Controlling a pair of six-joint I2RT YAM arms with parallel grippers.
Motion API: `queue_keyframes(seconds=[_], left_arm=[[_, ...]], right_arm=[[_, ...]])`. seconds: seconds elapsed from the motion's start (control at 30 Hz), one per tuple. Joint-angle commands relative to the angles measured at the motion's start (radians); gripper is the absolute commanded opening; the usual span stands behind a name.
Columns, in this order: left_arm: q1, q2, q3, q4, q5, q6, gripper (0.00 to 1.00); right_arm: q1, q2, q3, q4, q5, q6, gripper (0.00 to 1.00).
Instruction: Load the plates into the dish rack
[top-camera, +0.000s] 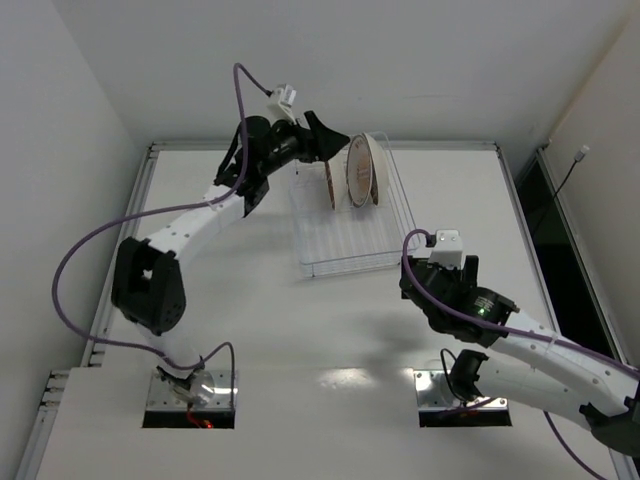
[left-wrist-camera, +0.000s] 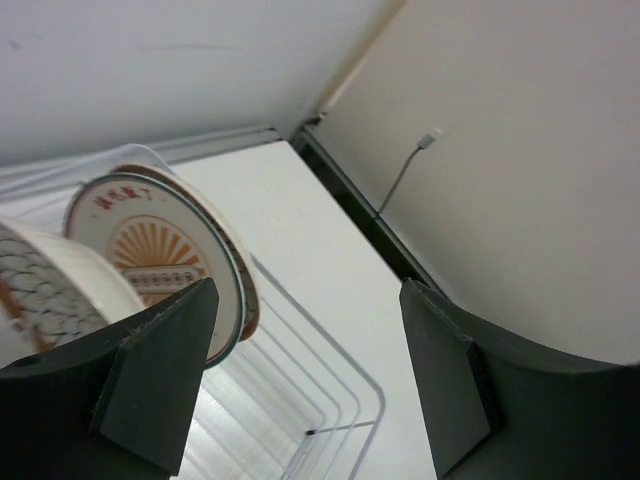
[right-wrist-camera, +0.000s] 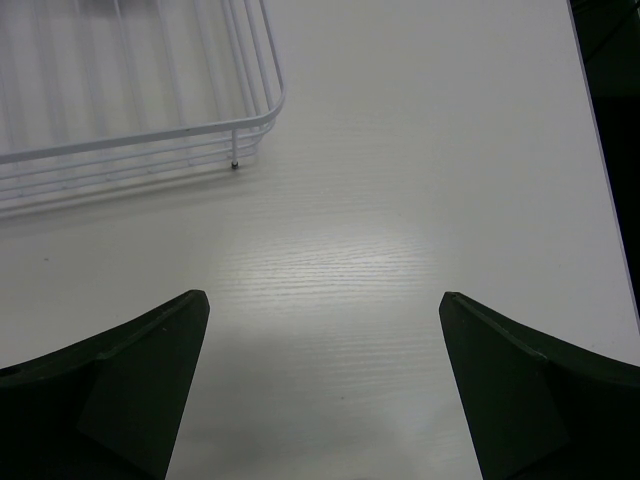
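Left gripper (left-wrist-camera: 310, 370) jaws apart, nothing between them. Just off its left finger (left-wrist-camera: 150, 370) the white plate with brown lattice lines (left-wrist-camera: 40, 290) and the round plate with an orange sunburst centre (left-wrist-camera: 150, 250) stand on edge in the far end of the white wire dish rack (left-wrist-camera: 330, 400). Top view is too small to confirm a third plate.

Looks like the release step. Back out along the plates' plane with the jaws wide, clear of the rims, and check both plates sit between prongs.

Right gripper (right-wrist-camera: 320, 390) is wide open and empty over the white table (right-wrist-camera: 400, 200), near the rack corner.
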Motion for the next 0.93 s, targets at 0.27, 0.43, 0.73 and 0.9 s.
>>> queue_keyframes(seconds=[0.27,0.43,0.73,0.9], left_arm=[[-0.085,-0.411,-0.310,-0.391,-0.568,0.227,0.66],[-0.114,-0.560,-0.502,-0.443,-0.736,0.216,0.62],[-0.123,-0.776,-0.643,-0.623,-0.941,0.312,1.00],[-0.123,-0.961,-0.761,-0.563,-1.023,0.334,1.00]], right_arm=[[0.008,0.063,0.142,-0.012,-0.043,0.031,0.78],[0.008,0.108,0.233,0.066,-0.167,-0.021,0.82],[0.008,-0.004,0.243,0.100,-0.153,-0.156,1.00],[0.008,-0.004,0.263,0.036,-0.062,-0.156,1.00]])
